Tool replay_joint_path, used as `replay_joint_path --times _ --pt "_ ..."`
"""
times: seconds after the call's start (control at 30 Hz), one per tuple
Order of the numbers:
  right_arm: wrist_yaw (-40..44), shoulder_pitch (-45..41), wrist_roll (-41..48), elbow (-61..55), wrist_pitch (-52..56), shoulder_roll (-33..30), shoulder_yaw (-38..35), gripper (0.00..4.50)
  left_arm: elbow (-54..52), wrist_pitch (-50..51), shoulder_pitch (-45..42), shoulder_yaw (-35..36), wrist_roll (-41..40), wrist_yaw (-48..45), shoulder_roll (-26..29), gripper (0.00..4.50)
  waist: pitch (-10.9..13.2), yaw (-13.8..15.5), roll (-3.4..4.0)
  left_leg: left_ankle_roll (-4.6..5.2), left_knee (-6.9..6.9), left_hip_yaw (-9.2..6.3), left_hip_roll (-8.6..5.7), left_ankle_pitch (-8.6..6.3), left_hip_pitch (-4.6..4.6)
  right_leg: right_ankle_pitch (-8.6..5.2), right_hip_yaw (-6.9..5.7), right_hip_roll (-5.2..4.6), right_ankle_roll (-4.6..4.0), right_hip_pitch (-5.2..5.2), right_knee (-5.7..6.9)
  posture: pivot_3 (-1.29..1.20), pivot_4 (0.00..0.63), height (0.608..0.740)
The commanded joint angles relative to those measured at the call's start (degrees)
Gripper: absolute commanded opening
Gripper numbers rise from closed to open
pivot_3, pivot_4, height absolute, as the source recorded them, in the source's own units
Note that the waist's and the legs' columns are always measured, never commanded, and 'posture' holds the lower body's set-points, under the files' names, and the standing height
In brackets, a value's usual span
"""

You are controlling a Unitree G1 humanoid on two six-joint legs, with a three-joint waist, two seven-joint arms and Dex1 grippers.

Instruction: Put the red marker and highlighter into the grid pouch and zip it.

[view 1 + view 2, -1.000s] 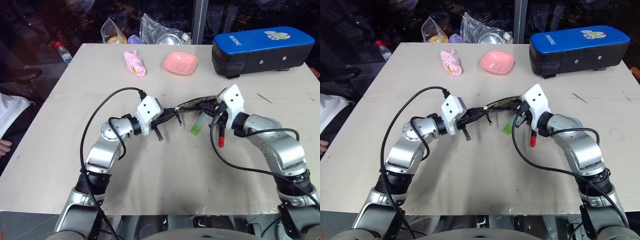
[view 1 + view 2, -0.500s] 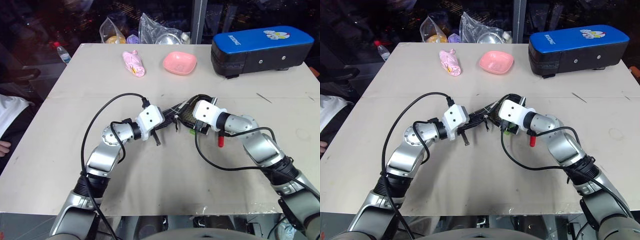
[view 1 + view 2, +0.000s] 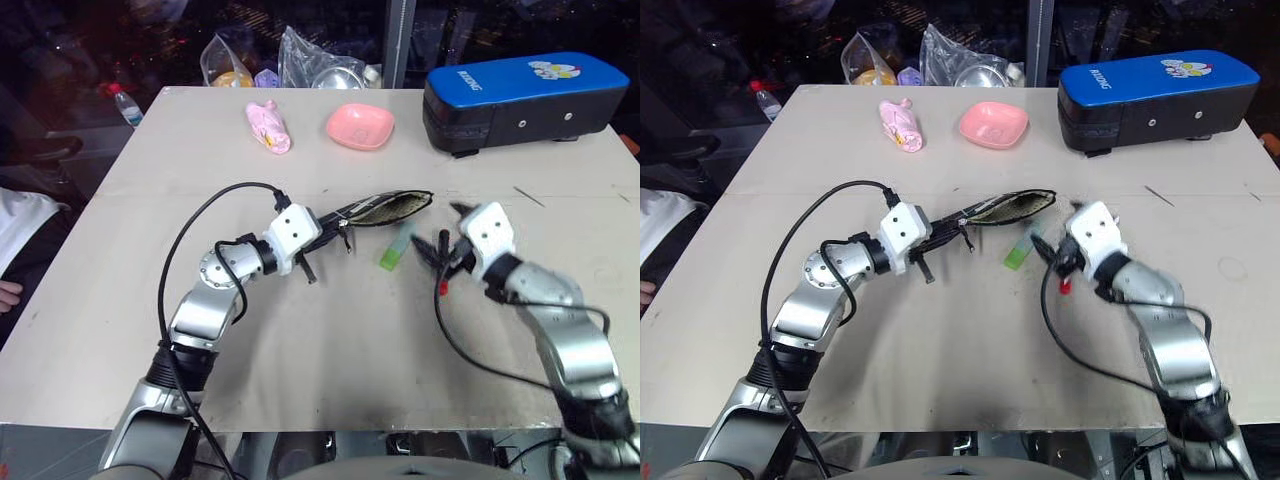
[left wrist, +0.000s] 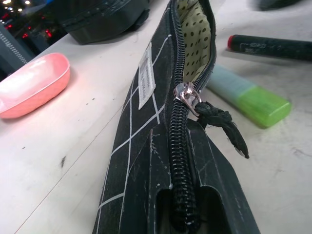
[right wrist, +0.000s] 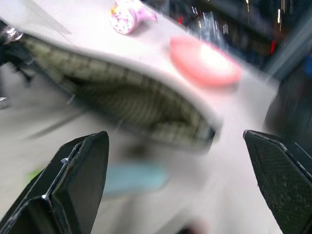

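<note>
Step judged in hand: the loading of the pouch, with neither pen yet inside and the zipper still undone over most of its length.

Nearest, the right gripper (image 3: 446,262) is seen with its fingers (image 5: 80,183) spread wide and nothing between them. It hangs just beside the marker (image 3: 442,285), on the side away from the pouch; whether a finger touches the marker cannot be told.

The marker lies on the bench (image 3: 330,350), red tip toward the robot, black cap end toward the pouch mouth. The highlighter (image 3: 395,247) lies between the marker and the pouch (image 3: 385,210), near the mouth but outside it, green end toward the robot.

The left gripper (image 3: 325,243) is shut on the closed end of the pouch; in the left wrist view the zipper teeth run up from between its fingers (image 4: 126,209) to the slider and black pull (image 4: 222,127). Beyond the slider the mouth is held agape and the dotted lining is shown. The pouch is lifted on edge, its far end toward the blue case (image 3: 520,100).

Next move, as judged: the open fingers are to be brought down over the marker or the highlighter, closed on it, and the piece fed end-first into the mouth while the pouch is kept steady. The gap is narrow, so a careful line-up is called for.

Farther off, a pink dish (image 3: 360,126) is set near the bench's back edge, well apart from the pouch.
</note>
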Motion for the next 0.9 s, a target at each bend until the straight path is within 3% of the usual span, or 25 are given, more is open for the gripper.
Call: replay_joint_path --times 0.03,0.17,0.27,0.4,0.47,0.53,0.77,0.9 --pt "-6.7 3.4 0.7 -5.0 7.2 4.7 -0.7 4.46 0.1 -1.4 -0.9 0.4 0.0 -0.2 -0.1 0.00 0.0 -0.3 0.00 0.00 0.01 0.02 -0.01 0.00 0.01 0.00 0.03 0.00 0.00 0.00 0.03 0.00 0.150 0.740" --pt "-12.6 5.6 -0.4 -3.1 10.7 9.5 -1.0 4.46 0.3 -1.5 -1.2 0.1 0.3 -0.3 -0.4 0.00 0.0 -0.3 0.00 0.01 0.04 0.05 -0.02 0.00 0.09 0.00 0.09 0.00 0.00 -0.01 0.16 0.00 0.150 0.740" --pt "-13.9 6.2 0.2 -2.6 12.5 10.9 -1.2 3.70 0.0 -1.4 -1.1 0.1 0.4 -0.3 -0.5 0.00 0.0 -0.2 0.00 0.01 0.03 0.00 -0.02 0.00 0.06 0.00 0.05 -0.01 -0.01 -0.01 0.15 0.00 0.150 0.740" --pt "-16.5 4.5 1.8 -3.3 15.0 12.5 -6.5 1.75 -0.5 -1.0 -0.8 0.2 0.5 -0.2 -0.6 0.00 0.0 -0.2 -0.02 0.01 0.03 0.00 -0.03 0.00 0.06 0.00 0.04 0.00 0.00 -0.01 0.14 0.00 0.150 0.740" --pt "-17.0 1.9 3.3 -3.4 15.0 12.1 -11.2 1.29 -0.8 -0.7 -0.8 0.1 0.5 -0.1 -0.8 0.00 0.0 -0.2 -0.02 0.01 0.03 0.00 -0.03 0.00 0.05 0.00 0.05 -0.01 0.00 -0.01 0.14 0.00 0.150 0.740" --pt "-15.0 -0.4 3.9 -3.5 14.5 8.9 -13.5 0.35 -0.9 -0.6 -0.8 0.0 0.5 0.0 -1.0 0.00 0.0 -0.2 -0.01 0.01 0.04 0.02 -0.04 0.00 0.04 0.00 0.06 -0.02 0.00 -0.01 0.14 0.00 0.150 0.740" --pt "4.5 -6.0 3.8 -3.5 2.6 -13.8 -9.1 0.35 -0.8 -0.3 -1.2 -0.1 0.8 0.1 -1.5 0.00 0.0 -0.4 0.02 0.03 -0.01 0.00 -0.05 -0.01 0.05 0.00 0.07 0.02 -0.01 -0.03 0.11 0.00 0.150 0.740" --pt "13.2 -8.0 4.6 -2.1 -4.0 -21.2 -6.5 0.35 -0.9 -0.1 -1.4 -0.3 0.8 0.1 -1.7 0.00 0.0 -0.3 -0.01 0.15 -0.05 -0.03 -0.04 -0.08 0.08 -0.01 0.06 0.06 -0.01 -0.03 0.08 0.00 0.150 0.740"
